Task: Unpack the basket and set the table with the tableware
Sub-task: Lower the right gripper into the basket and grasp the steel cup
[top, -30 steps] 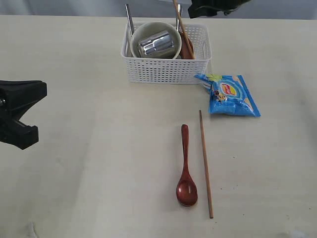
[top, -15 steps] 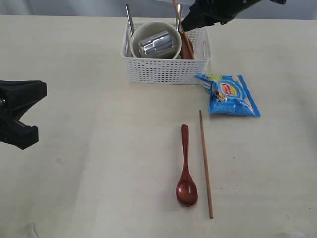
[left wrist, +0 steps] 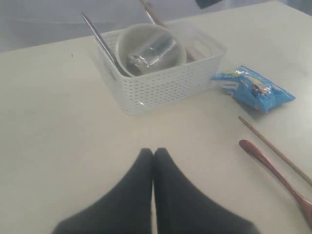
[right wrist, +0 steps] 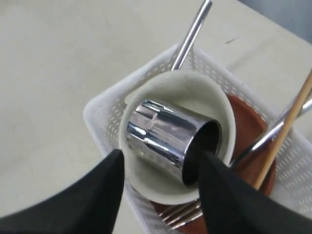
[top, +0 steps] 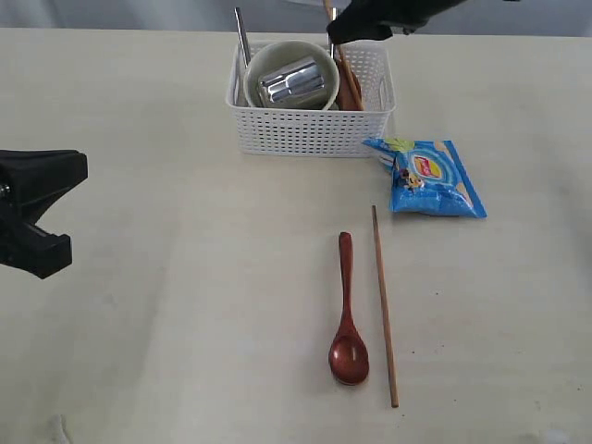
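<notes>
The white basket point(top: 310, 131) stands at the back of the table point(top: 185, 333). In it a cream bowl point(right wrist: 146, 187) holds the steel cup point(right wrist: 163, 131) lying on its side. Beside the bowl are a brown plate point(right wrist: 246, 117), a fork point(right wrist: 187, 214), a steel knife point(top: 241, 37) and one leaning chopstick point(top: 339, 51). My right gripper point(right wrist: 162, 155) hovers open above the cup and bowl, holding nothing. The wooden spoon point(top: 347, 314) and another chopstick point(top: 384, 305) lie side by side on the table. My left gripper point(left wrist: 153, 152) is shut and empty, far left of the basket.
A blue chip bag point(top: 427, 178) lies just right of the basket's front corner, above the far end of the loose chopstick. The spoon and chopstick take up the middle right of the table.
My right gripper has come in from the upper right and shifted left over the back of the basket. The left arm and the objects have not moved.
</notes>
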### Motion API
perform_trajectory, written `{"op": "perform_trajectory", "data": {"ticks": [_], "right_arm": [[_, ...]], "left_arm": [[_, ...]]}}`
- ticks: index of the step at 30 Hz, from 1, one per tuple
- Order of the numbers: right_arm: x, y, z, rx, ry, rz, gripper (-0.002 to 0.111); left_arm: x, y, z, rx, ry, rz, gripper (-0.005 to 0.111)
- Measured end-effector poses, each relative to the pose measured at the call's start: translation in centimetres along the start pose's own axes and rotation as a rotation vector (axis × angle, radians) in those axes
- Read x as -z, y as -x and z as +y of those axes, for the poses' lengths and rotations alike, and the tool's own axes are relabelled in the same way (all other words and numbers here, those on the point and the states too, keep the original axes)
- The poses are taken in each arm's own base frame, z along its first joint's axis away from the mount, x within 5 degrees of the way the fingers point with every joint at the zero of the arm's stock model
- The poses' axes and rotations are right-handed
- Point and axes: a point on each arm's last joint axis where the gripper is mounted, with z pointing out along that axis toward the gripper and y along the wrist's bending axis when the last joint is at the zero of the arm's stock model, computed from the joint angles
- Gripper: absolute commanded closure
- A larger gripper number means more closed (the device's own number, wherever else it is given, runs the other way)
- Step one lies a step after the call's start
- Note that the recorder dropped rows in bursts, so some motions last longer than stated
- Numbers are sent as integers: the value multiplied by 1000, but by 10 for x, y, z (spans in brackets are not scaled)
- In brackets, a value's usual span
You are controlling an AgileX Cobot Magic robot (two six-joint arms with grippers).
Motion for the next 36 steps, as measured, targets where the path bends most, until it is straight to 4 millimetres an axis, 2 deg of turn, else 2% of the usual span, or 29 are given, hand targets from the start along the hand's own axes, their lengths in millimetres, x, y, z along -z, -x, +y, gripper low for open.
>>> {"op": "perform_trajectory", "data": {"ticks": [3,8,13,25,36], "right_arm": [[-6,1,-3,15,27,-14,55],[-32,-8,-17,-19,68,-4,45],[-49,-16,-25,-17,94,-25,45],[-70,-30,-32,3,128,-40,45],[-83,-28,-17,29,166,-28,45]], "left_arm": [[0,0,0,0,0,0,107],[0,0,0,0,0,0,107],[0,0,0,0,2,0,107],[0,0,1,6,10,-2,107],[0,0,3,6,30,-6,107]]}}
